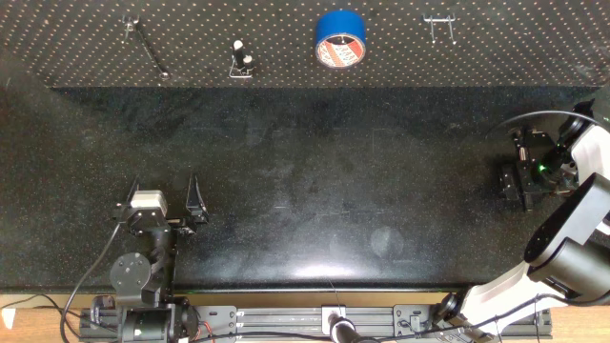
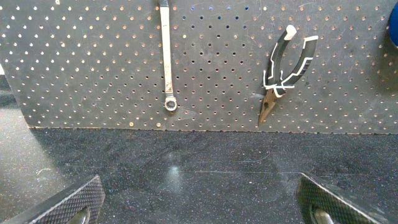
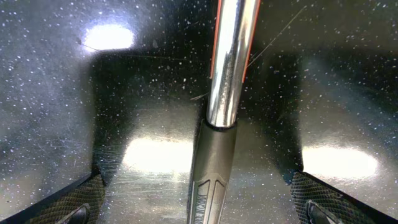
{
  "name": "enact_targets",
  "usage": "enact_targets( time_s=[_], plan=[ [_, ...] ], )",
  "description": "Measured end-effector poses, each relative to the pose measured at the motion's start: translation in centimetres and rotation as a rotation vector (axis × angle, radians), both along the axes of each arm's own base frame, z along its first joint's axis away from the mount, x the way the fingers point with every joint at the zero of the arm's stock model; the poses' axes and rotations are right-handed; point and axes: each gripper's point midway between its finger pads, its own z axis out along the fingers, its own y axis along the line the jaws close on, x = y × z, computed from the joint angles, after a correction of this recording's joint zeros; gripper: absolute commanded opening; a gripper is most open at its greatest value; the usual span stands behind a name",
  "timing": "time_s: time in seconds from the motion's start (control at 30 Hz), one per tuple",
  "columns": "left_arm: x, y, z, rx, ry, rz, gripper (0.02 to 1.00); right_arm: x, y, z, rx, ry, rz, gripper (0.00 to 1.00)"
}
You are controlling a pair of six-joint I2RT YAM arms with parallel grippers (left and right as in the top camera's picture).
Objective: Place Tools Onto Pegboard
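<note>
1. Chrome shaft and dark rubber grip are making up one long tool (image 3: 227, 74), which is lying flat on the black desk (image 1: 315, 191) at its right end, directly beneath the right claw (image 3: 199, 208).
2. That claw is standing spread, one finger on each side of the tool and neither one touching it. The tool's long axis is running square to the line between the fingers, so I am judging that a straight descent and squeeze would be pinching across the grip, with no wrist turn needed.
3. Across the desk, the left claw (image 1: 164, 192) is sitting spread and holding nothing, close to its own base and well apart from the tool, so the right arm is plainly the nearer one.
4. Farthest off, the pegboard (image 1: 534, 52) is carrying a wrench (image 2: 166, 56), pliers (image 2: 283, 68) and a blue tape roll (image 1: 340, 40). An empty double hook (image 1: 438, 29) is waiting toward its right, likely where this tool is heading.
</note>
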Motion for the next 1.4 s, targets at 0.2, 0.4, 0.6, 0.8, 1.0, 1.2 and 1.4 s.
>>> enact_targets(
  time_s=[0.2,0.4,0.6,0.8,1.0,1.2,1.4],
  plan=[
    [0.00,0.00,0.00,0.000,0.000,0.000,0.996,0.03,-0.02,-0.03,0.000,-0.001,0.004,0.987],
    [0.00,0.00,0.00,0.000,0.000,0.000,0.993,0.16,-0.06,-0.01,0.000,-0.006,0.012,0.564],
    [0.00,0.00,0.00,0.000,0.000,0.000,0.993,0.26,-0.11,0.00,-0.001,-0.009,0.019,0.432],
    [0.00,0.00,0.00,0.000,0.000,0.000,0.998,0.30,-0.15,0.00,-0.003,-0.011,0.021,0.338],
    [0.00,0.00,0.00,0.000,0.000,0.000,0.993,0.32,-0.17,0.00,-0.004,-0.011,0.022,0.279],
    [0.00,0.00,0.00,0.000,0.000,0.000,0.993,0.33,-0.18,-0.01,-0.003,-0.011,0.022,0.253],
    [0.00,0.00,0.00,0.000,0.000,0.000,0.993,0.34,-0.19,-0.01,-0.004,-0.011,0.022,0.244]
  ],
)
